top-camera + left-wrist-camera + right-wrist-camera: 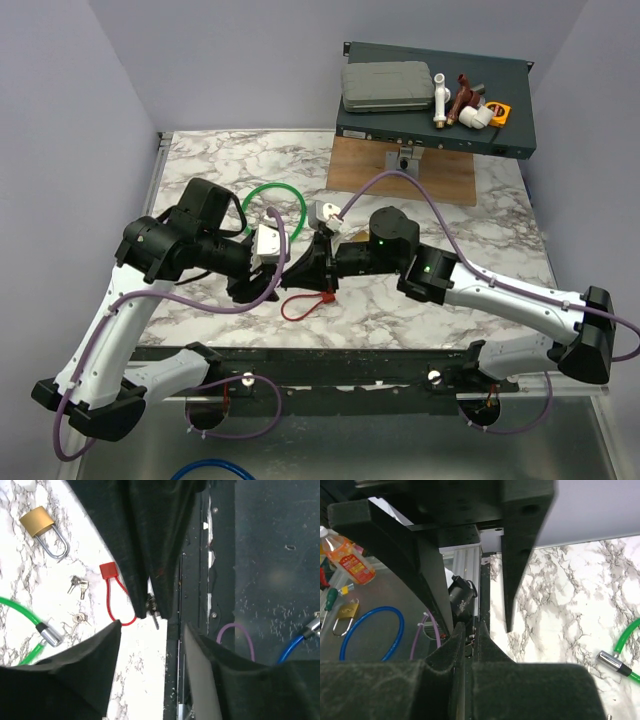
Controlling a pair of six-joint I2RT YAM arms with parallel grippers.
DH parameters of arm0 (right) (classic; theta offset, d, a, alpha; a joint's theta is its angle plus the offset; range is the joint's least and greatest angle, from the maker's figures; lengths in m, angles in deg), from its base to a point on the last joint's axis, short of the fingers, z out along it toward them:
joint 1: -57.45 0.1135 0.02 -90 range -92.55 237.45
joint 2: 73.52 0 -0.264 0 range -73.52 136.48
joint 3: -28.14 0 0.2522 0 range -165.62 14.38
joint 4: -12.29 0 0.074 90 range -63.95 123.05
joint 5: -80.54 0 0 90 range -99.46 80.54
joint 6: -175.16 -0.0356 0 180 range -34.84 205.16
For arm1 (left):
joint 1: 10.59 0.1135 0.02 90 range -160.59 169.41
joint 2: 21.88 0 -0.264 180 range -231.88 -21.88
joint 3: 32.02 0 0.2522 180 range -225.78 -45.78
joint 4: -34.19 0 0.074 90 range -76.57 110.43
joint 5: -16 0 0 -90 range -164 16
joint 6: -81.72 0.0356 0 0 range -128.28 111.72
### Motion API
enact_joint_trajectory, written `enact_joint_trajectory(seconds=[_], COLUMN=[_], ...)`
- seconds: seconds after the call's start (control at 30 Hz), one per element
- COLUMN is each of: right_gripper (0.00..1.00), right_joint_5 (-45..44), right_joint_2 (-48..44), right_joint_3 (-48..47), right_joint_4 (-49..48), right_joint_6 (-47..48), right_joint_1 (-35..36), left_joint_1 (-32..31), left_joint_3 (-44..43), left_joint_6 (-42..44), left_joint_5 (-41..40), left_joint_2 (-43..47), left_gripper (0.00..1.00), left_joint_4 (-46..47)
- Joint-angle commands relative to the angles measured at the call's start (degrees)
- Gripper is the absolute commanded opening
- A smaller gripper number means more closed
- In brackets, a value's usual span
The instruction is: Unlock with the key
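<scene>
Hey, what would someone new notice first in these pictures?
Two grippers meet tip to tip mid-table: the right gripper pinches the key, facing the open left gripper. Nearby on the marble table lie a brass padlock and a green cable.

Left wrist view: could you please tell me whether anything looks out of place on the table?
Several small keys lie scattered loose on the marble between the brass padlock and the green cable. Nothing looks spilled or damaged.

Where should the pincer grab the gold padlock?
Probably the padlock by its brass body, from straight above, pinching its two narrow side edges. It lies flat on the table, so both wide faces can't be reached, and the shackle is thin.
</scene>
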Motion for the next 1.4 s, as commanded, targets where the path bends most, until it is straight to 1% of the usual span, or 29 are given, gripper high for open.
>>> enact_joint_trajectory(seconds=[0.0, 0.03, 0.07, 0.13, 0.23, 0.33, 0.4, 0.47, 0.57, 0.63, 0.7, 0.77, 0.87, 0.93, 1.0, 1.07, 1.1, 1.13, 1.23, 1.27, 1.37], right_gripper=[0.01, 0.01, 0.01, 0.01, 0.01, 0.01, 0.01, 0.01, 0.01, 0.01, 0.01, 0.01, 0.01, 0.01, 0.01, 0.01, 0.01, 0.01, 0.01, 0.01, 0.01], right_joint_5=[-1.94, -1.95, -1.94, -2.67, -5.10, -8.02, -10.21, -12.85, -15.51, -16.91, -18.15, -18.86, -18.20, -16.93, -16.06, -15.02, -14.60, -14.17, -12.65, -12.16, -10.98], right_joint_2=[-3.54, -4.32, -5.08, -7.52, -11.96, -17.95, -21.54, -24.55, -28.13, -30.22, -31.70, -32.48, -31.91, -31.08, -30.33, -29.50, -29.05, -28.77, -27.93, -27.61, -26.48], right_joint_3=[1.80, 2.45, 3.37, 5.46, 9.29, 13.16, 15.02, 16.37, 18.14, 19.56, 20.82, 22.23, 23.50, 24.23, 24.61, 24.42, 24.21, 23.90, 23.30, 23.10, 22.96], right_joint_4=[1.53, 2.06, 2.57, 3.70, 6.44, 9.53, 11.82, 13.82, 15.46, 15.26, 14.08, 12.22, 8.50, 5.02, 1.83, -0.85, -1.87, -2.56, -4.43, -4.90, -6.43], right_joint_6=[-1.52, -1.81, -2.19, -2.94, -3.60, -5.22, -6.19, -7.07, -8.83, -10.02, -11.09, -11.76, -12.82, -13.46, -14.15, -14.72, -14.94, -15.06, -15.71, -15.99, -16.67], right_joint_1=[-0.92, -1.30, -1.76, -2.71, -3.81, -5.04, -5.67, -5.75, -5.84, -5.83, -5.79, -5.85, -5.87, -5.79, -5.80, -5.87, -5.79, -5.82, -5.85, -5.84, -5.80], left_joint_1=[-0.25, -0.25, -0.25, -0.25, -0.28, -1.31, -3.35, -5.69, -8.44, -9.89, -9.76, -8.91, -7.84, -7.84, -7.77, -7.78, -7.80, -7.80, -7.82, -7.78, -7.77], left_joint_3=[0.75, 1.50, 2.36, 5.22, 10.22, 18.07, 23.23, 25.91, 28.63, 26.78, 22.21, 17.11, 13.05, 12.30, 12.77, 13.93, 14.39, 14.92, 15.40, 15.37, 15.11], left_joint_6=[-3.79, -4.69, -5.87, -8.79, -10.61, -12.24, -13.91, -16.34, -19.43, -18.74, -20.24, -22.77, -28.82, -30.97, -31.68, -30.24, -28.64, -27.44, -23.51, -22.94, -22.60], left_joint_5=[-1.78, -2.03, -2.54, -4.36, -4.91, -5.51, -8.30, -11.53, -14.12, -13.06, -10.84, -6.33, 1.79, 6.64, 11.19, 14.30, 15.11, 15.41, 15.71, 15.43, 14.66], left_joint_2=[0.80, 0.90, 0.96, 0.71, -0.04, 0.17, -0.14, -2.36, -5.96, -7.89, -9.09, -9.84, -9.31, -8.22, -7.17, -6.24, -5.86, -5.56, -4.60, -4.45, -4.18], left_gripper=[0.61, 0.68, 0.73, 0.75, 0.79, 0.79, 0.79, 0.77, 0.75, 0.75, 0.75, 0.75, 0.74, 0.66, 0.52, 0.42, 0.42, 0.44, 0.57, 0.60, 0.60], left_joint_4=[4.63, 6.02, 7.47, 11.46, 15.99, 24.48, 31.27, 36.40, 42.26, 42.07, 41.38, 40.06, 39.79, 39.45, 38.76, 37.13, 36.00, 34.86, 32.13, 31.86, 31.70])
